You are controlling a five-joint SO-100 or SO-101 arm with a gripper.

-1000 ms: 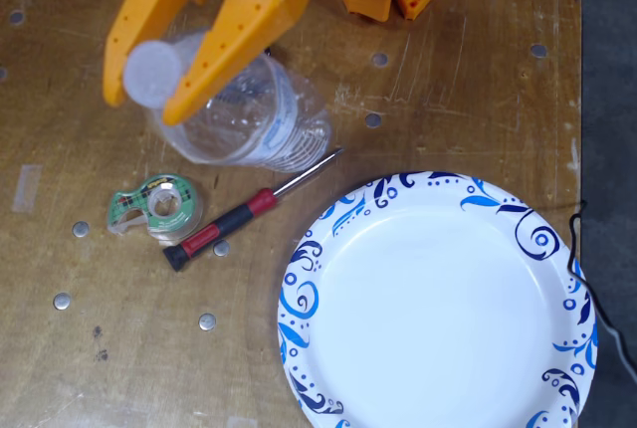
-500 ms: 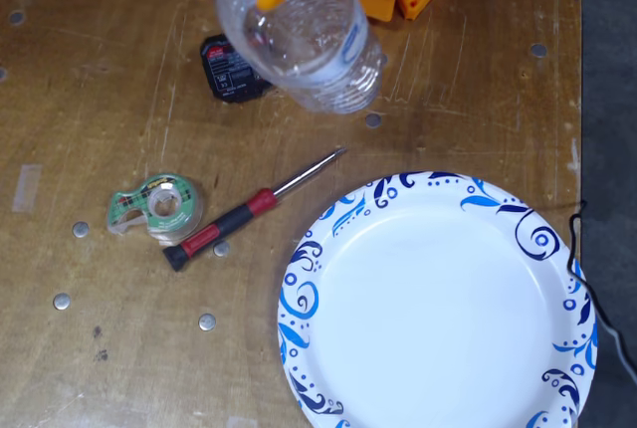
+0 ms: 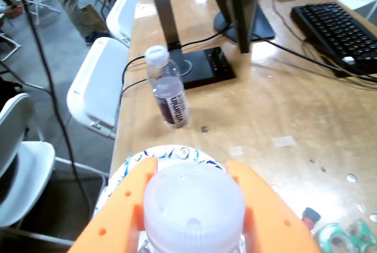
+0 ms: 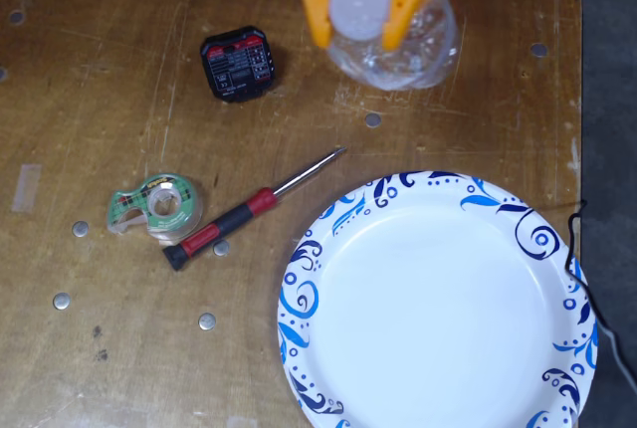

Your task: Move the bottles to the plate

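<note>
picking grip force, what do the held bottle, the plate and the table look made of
Held bottle: clear thin plastic, see-through body, with a matte whitish plastic cap between the orange claw fingers. Plate: probably paper, matte white with printed blue swirls. Table: wood, likely varnished plywood, showing grain and glare.

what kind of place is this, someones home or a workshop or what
Probably a shared office or maker-style workroom, not a home. The wrist view shows a keyboard and monitor stand on a long wooden table with white folding chairs; the fixed view shows a screwdriver.
</note>
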